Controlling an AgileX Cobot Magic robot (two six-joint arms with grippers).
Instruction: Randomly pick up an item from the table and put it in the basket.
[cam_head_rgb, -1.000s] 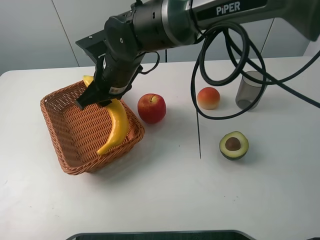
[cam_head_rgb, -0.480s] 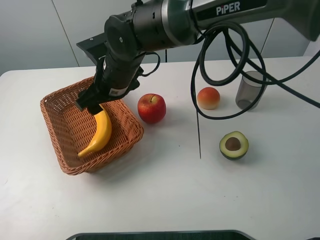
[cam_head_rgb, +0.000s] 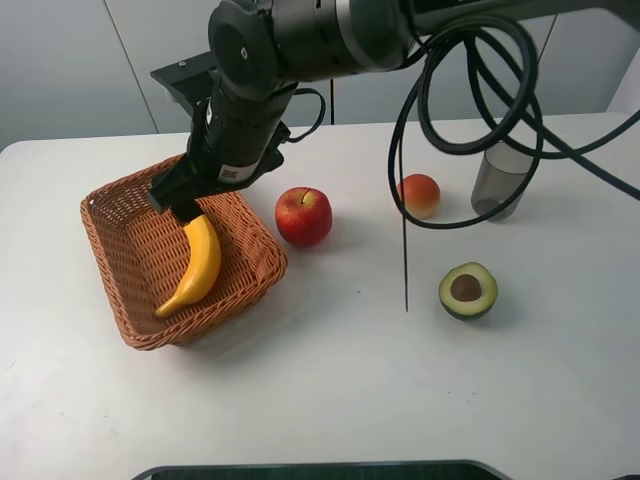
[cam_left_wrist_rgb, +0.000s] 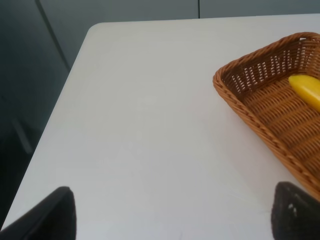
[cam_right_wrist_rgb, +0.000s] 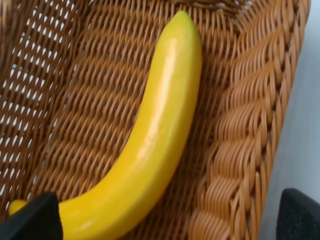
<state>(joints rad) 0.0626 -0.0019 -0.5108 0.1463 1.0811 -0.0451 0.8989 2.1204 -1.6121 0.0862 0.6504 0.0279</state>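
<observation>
White table (cam_head_rgb: 330, 400), grey wall panels (cam_head_rgb: 60, 70); banana (cam_head_rgb: 197, 262) in basket (cam_head_rgb: 135, 250).

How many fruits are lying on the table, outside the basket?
3: a red apple beside the basket, an orange-red fruit by the grey cup, and a halved avocado nearer the camera. The arm could hide more.

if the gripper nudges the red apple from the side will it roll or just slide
The red apple looks round with little flat base, so it would probably roll rather than slide. Its skin looks smooth and glossy, so a shallow pinch may slip.
</observation>
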